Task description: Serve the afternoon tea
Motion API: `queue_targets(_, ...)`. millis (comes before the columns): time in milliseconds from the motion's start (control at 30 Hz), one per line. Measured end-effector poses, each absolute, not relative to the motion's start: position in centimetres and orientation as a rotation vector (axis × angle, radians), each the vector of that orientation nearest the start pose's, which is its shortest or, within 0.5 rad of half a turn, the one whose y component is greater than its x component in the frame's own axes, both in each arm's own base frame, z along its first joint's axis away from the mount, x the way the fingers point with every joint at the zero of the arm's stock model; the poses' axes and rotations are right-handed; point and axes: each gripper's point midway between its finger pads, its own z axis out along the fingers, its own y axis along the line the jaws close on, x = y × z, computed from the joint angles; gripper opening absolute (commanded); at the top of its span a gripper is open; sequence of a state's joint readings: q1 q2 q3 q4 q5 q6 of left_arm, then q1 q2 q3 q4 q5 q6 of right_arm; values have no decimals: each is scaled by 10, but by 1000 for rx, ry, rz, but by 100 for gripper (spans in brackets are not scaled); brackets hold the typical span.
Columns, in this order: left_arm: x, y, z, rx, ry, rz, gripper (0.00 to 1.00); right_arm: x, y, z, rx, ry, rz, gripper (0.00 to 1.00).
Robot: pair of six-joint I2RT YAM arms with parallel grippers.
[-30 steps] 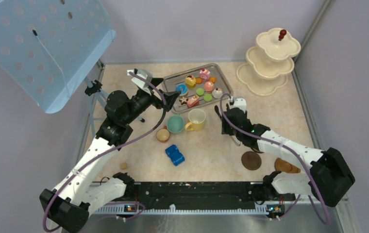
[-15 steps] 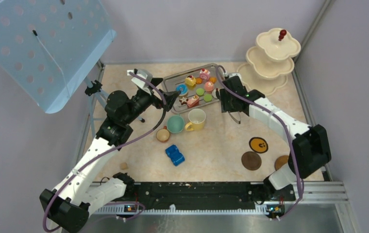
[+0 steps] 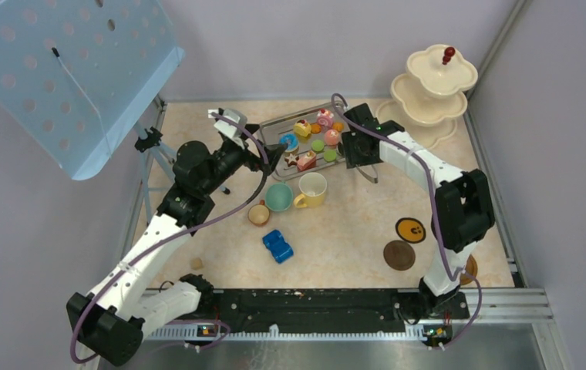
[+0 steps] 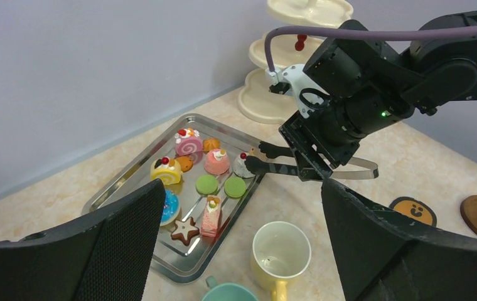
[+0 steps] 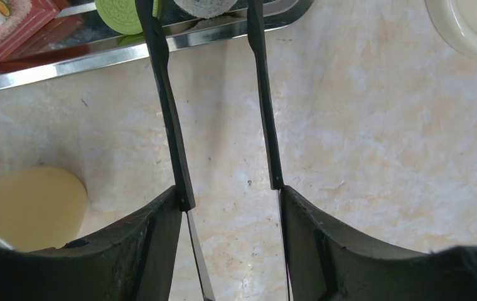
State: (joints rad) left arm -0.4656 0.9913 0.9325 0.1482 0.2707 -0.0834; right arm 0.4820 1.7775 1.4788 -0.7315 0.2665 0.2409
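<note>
At the far right corner, stand: cream, tiers look bare, waiting for the sweets.
Tray: just left of it, sweets all on it.
Right gripper: clamped on tongs, likely so tiny toys can be pinched; tips straddle a white cake at the tray's right edge, probably the next pick.
Left gripper: spread wide, holding nothing, hovering high at the tray's left edge.
Right arm, against a second ago: swung from mid-table to the tray.
</note>
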Motion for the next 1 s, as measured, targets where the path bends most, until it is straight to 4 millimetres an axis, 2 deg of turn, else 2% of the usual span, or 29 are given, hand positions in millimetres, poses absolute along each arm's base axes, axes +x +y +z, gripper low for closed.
queue_targets(367, 309, -211, 358, 505, 1438, -635, 99, 407, 165, 111, -251, 2562, -114, 57)
queue_targets(633, 312, -212, 350, 507, 1458, -635, 99, 410, 164, 100, -262, 2582, -137, 55)
queue_targets(800, 312, -212, 350, 505, 1458, -633, 99, 414, 165, 99, -260, 2577, -139, 51)
queue_targets(900, 312, -212, 350, 505, 1458, -633, 99, 414, 165, 99, -259, 2575, -139, 42)
queue_targets(1000, 312, -212, 350, 504, 1458, -632, 99, 414, 165, 99, -259, 2573, -138, 39)
